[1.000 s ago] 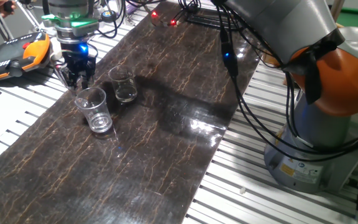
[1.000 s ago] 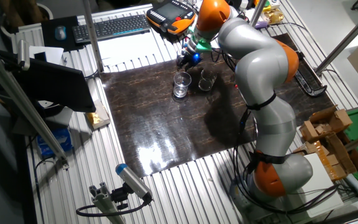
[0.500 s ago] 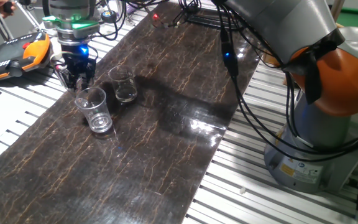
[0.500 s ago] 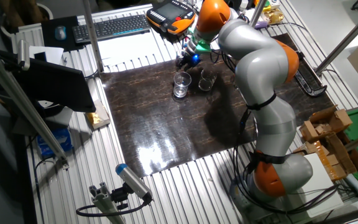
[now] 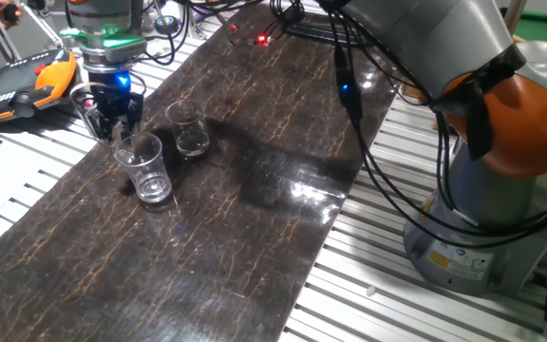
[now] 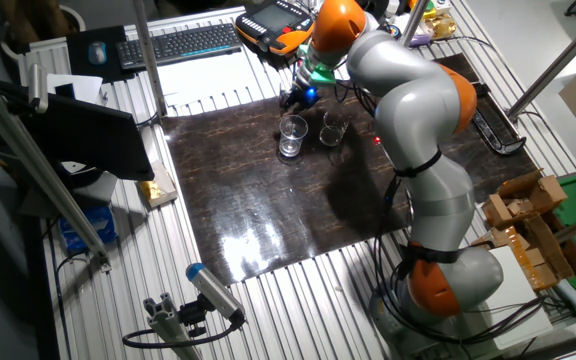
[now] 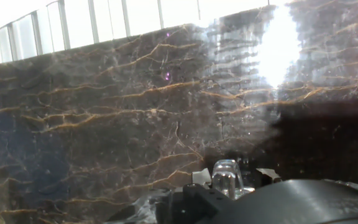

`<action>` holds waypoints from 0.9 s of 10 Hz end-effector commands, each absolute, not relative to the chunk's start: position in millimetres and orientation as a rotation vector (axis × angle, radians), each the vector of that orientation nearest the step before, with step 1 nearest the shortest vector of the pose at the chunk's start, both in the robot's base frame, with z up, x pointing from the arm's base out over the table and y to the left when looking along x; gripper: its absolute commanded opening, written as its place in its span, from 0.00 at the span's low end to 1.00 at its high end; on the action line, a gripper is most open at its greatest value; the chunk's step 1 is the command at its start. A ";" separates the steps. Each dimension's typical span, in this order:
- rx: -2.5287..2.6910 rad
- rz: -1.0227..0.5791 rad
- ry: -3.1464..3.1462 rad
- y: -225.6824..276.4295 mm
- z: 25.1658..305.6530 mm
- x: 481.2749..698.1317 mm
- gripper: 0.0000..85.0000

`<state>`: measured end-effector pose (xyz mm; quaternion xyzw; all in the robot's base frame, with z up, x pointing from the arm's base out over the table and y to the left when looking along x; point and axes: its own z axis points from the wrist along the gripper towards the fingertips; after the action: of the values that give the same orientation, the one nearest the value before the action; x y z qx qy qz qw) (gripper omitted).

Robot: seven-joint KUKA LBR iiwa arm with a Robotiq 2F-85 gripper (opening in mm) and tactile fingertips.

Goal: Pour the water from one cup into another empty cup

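Gripper [image 5: 112, 122] hovers just behind the taller cup [image 5: 144, 167], touching nothing; its fingers are partly spread. The shorter cup [image 5: 189, 129] stands close beside on the dark mat [image 5: 254, 190]. Risk: an off-centre approach could knock the light tumbler over, spilling its water.

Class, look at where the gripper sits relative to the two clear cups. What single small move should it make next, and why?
Probably lower toward the taller tumbler and straddle its wall. The gripper hangs just behind it, holding nothing, while the shorter cup stands apart beside it on the dark marbled mat.
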<state>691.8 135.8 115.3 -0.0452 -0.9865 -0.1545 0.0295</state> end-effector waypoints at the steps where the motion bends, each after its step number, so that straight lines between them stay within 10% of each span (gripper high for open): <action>1: -0.138 -0.477 -3.035 136.2 114.6 690.9 0.50; 9: -0.095 -0.499 -3.013 142.4 105.2 685.6 0.49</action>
<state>685.6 142.7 104.6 -0.0312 -0.9851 -0.1634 0.0430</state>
